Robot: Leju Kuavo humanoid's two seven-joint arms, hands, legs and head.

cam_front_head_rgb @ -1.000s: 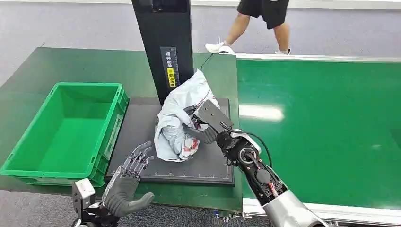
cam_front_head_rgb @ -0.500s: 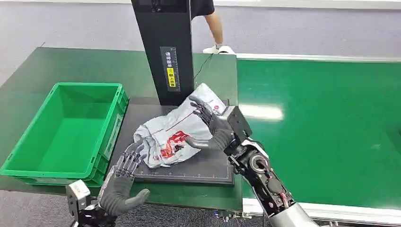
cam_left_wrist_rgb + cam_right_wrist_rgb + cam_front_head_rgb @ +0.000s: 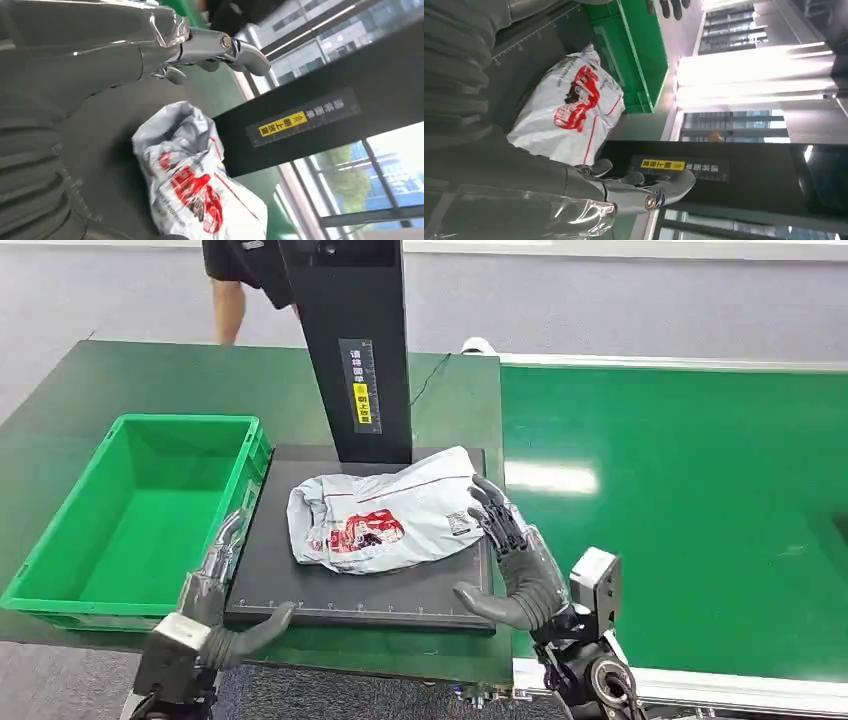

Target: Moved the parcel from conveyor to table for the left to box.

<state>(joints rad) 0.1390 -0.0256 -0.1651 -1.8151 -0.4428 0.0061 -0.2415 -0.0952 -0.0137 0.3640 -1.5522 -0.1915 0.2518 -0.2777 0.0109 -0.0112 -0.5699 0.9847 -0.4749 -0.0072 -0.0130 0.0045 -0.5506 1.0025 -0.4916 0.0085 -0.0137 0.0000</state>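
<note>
Parcel (image 3: 385, 522): we record a crumpled grey-white bag with red print, lying flat on the black pad (image 3: 350, 590). It sits just ahead of and to the left of the right hand (image 3: 515, 560), and ahead of and to the right of the left hand (image 3: 215, 585), between the two.

Right hand: we find it empty, fingers spread and slightly curved, thumb stuck out toward the pad. Its fingertips (image 3: 487, 502) reach the parcel's near right edge; we cannot tell whether they touch it. In the right wrist view the same hand (image 3: 589, 192) hovers beside the parcel (image 3: 569, 107) with nothing in its grasp.

Left hand: we find it empty as well, fingers stretched forward along the gap between pad and crate (image 3: 60, 570), thumb laid out toward the pad's front edge. The parcel is apart from it. In the left wrist view the fingers (image 3: 220, 47) extend straight, with the parcel (image 3: 192, 182) lying beyond the palm.

Arms: we note both coming up from below, wrists low at the table's (image 3: 430, 655) near edge, palms turned inward toward the pad.

Crate: green, open-topped, just left of the left hand.

Post (image 3: 355, 350): black upright with a yellow label, ahead of both hands, behind the parcel.

Conveyor (image 3: 680, 500): green belt, to the right of the right hand.

Person (image 3: 235, 285): legs on the floor, far ahead of the left hand.
</note>
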